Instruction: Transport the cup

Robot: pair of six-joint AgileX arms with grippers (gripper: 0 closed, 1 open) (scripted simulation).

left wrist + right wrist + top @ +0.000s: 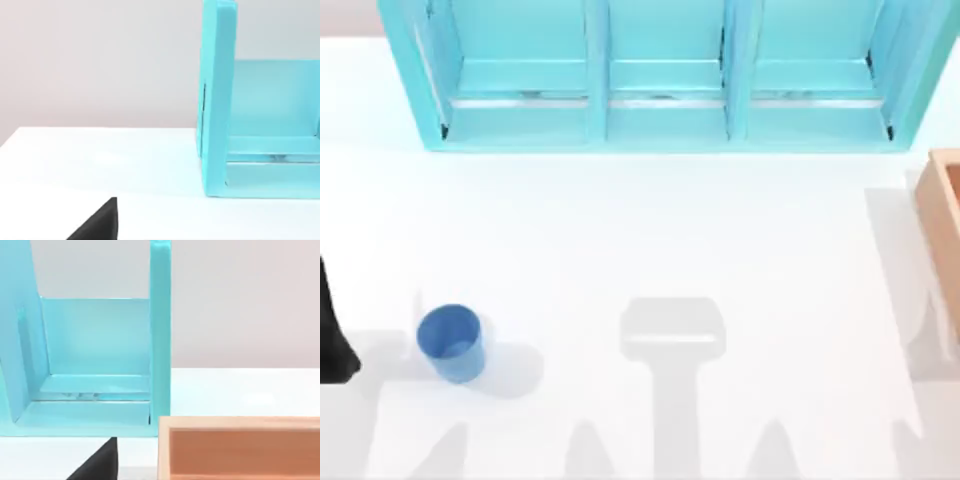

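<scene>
Cup (450,341) upright on table (650,230), untouched | left gripper (334,335) beside it, opening unclear

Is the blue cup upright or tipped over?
Upright: in the top view the cup shows its round open rim facing up, standing free on the table.

White table (650,230), turquoise shelf (665,80)

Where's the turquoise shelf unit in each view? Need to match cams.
Top view: shelf unit spans the far edge of the table.
Left wrist view: its end compartment.
Right wrist view: its other end compartment, behind a wooden box.
Shared landmark: the shelf unit itself.
</scene>
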